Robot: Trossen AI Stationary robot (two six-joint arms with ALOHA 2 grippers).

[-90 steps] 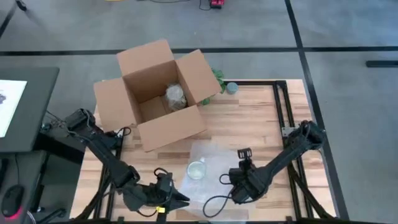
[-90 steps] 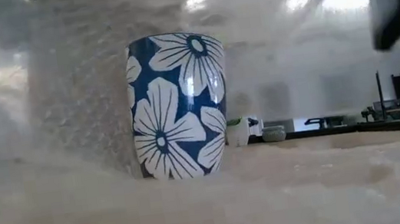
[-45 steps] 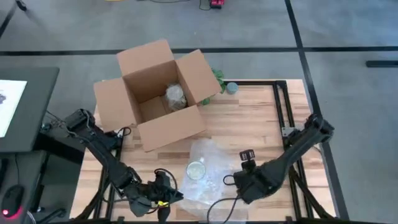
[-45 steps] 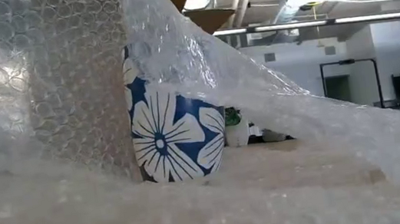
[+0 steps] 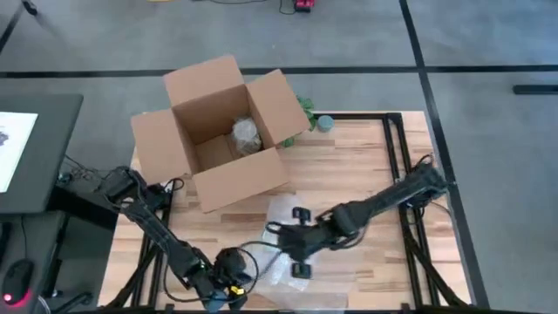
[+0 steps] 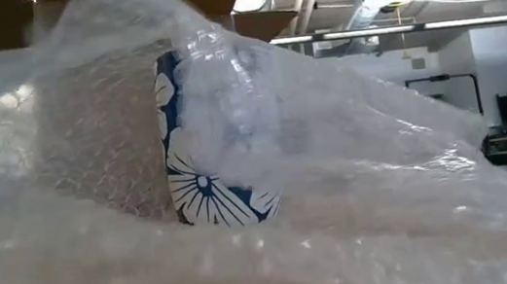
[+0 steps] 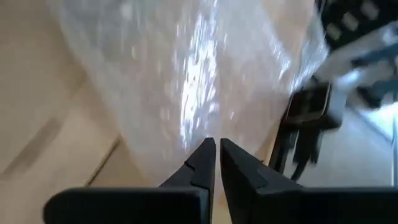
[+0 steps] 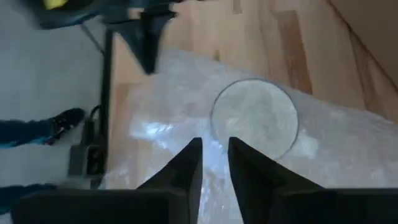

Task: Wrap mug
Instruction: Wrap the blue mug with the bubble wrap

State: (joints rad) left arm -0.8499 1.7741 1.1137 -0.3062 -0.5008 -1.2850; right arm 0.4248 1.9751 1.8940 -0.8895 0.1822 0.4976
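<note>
The right tool (image 5: 277, 234) was positioned over the bubble wrap (image 5: 301, 228) near the front middle of the counter (image 5: 366, 166), its fingers (image 8: 186, 168) nearly closed on a fold of the sheet drawn over the mug (image 6: 210, 182). The left tool (image 5: 234, 281) sat at the front edge of the counter, its fingers (image 7: 202, 165) pressed almost together on the near edge of the wrap.

In the high view the mug was fully hidden under the right arm and the sheet. In the right wrist view only its round rim (image 8: 255, 118) showed, dulled through the plastic. In the low view the wrap covered most of the mug; the upper part was blurred behind the film, and only the lower part stayed legible. The far edge of the wrap was cut off in the low view.

The mug stood upright on the wrap. It was dark blue with large white flower prints.

An open cardboard box (image 5: 218, 131) sat at the back left of the counter, holding one wrapped bundle (image 5: 246, 135).
</note>
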